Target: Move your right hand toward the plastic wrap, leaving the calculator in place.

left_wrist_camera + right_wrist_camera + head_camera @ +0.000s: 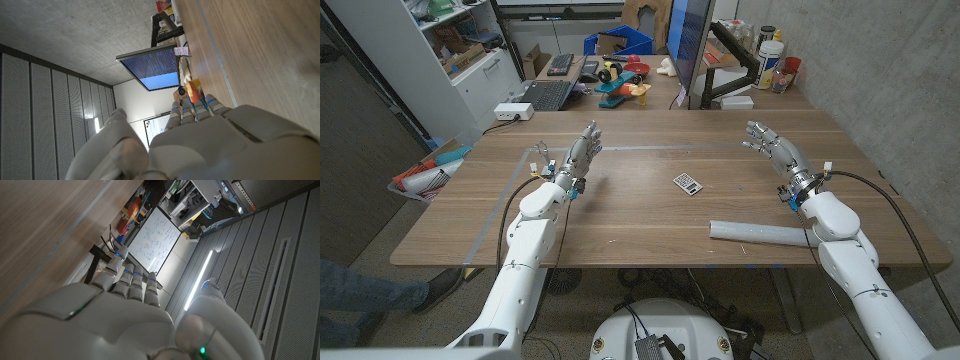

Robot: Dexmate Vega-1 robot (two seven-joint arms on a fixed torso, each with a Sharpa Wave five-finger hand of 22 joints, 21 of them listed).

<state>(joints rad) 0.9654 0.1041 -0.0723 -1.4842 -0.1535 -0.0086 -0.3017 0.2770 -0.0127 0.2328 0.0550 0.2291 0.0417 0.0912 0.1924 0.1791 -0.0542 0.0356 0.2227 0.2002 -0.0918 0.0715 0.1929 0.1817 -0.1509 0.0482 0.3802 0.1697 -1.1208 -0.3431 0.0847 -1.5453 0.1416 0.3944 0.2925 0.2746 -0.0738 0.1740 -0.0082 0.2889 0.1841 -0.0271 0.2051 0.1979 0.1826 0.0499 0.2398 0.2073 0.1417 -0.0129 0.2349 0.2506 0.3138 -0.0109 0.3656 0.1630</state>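
On the wooden table (620, 215), the robot's right hand (767, 142) stands toward the far right side, fingers apart and reaching away from the robot, with nothing in its grasp. The wrap (760, 233), a long white roll, lies near the table's front edge, just beside the right forearm and well back from the hand itself. The calculator (687, 183) sits near the middle of the table, between the two arms, apart from both hands and from the roll.

The left hand (583, 152) is raised over the left part of the table, fingers likewise spread and holding nothing; a strip of tape (650, 147) marks the wood beyond it. Both wrist views look along the backs of the hands, the right toward a whiteboard and shelves, the left toward a concrete ceiling and a monitor (152, 72) at the far end of the table.

By the look of it, the reach has not yet begun: the right hand is farther from the robot than the roll. The next move calls for drawing that hand back toward the front edge and inward over the roll, on a path that stays on the right side, clear of the calculator. The risk is small, since the calculator lies to the inside of the roll rather than between hand and target.
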